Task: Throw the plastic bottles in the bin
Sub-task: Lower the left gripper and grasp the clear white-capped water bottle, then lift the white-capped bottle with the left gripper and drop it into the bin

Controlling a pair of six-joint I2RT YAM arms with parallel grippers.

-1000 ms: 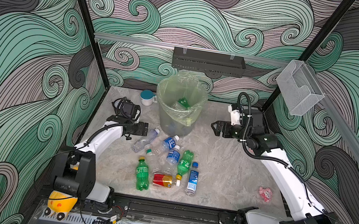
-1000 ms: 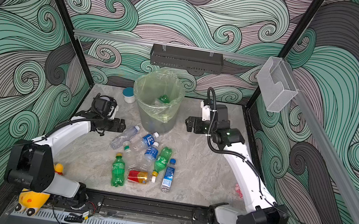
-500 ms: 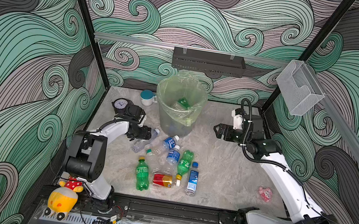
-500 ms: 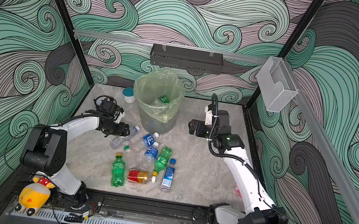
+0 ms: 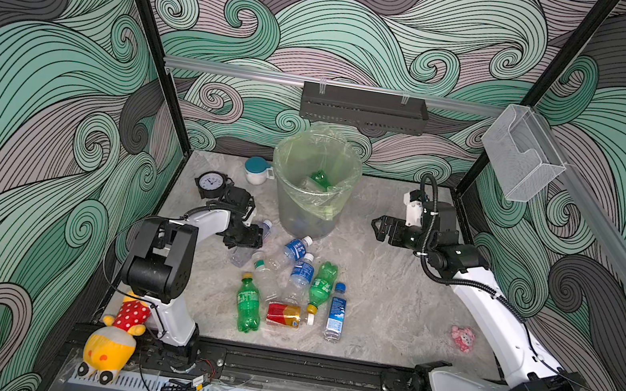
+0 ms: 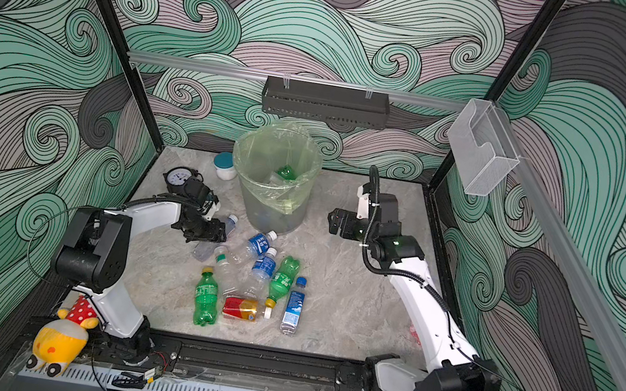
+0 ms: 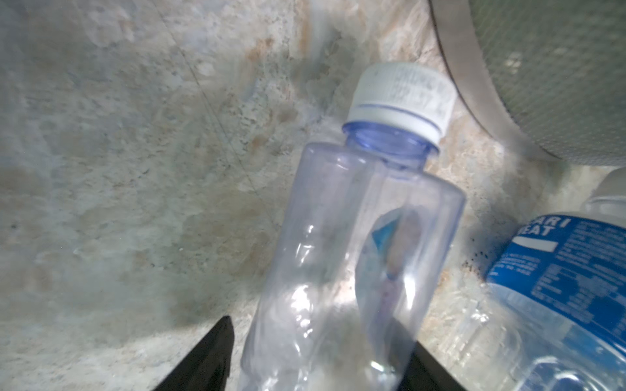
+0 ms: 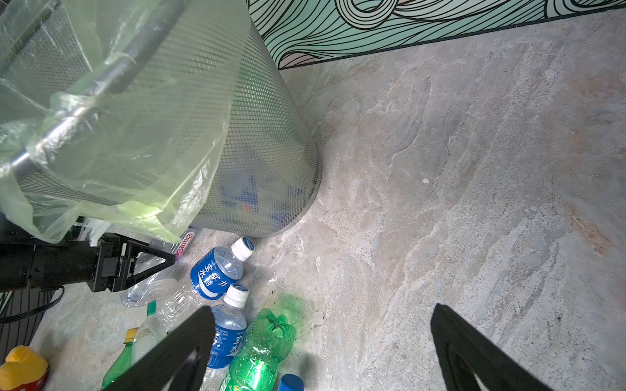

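The left claw (image 7: 321,338) is straddling a clear white-capped bottle (image 7: 359,220) lying on the counter (image 7: 118,169). Its jaws are standing apart, with a sliver of counter showing between one finger (image 7: 210,359) and the bottle. A blue-labelled bottle (image 7: 559,270) is lying just beside the claw, and the bin (image 7: 559,67) is standing just beyond the cap. The other plastic bottles (image 5: 248,304) are lying near this claw. The right claw (image 5: 380,228) is hanging wide open, empty, to the right of the bin.
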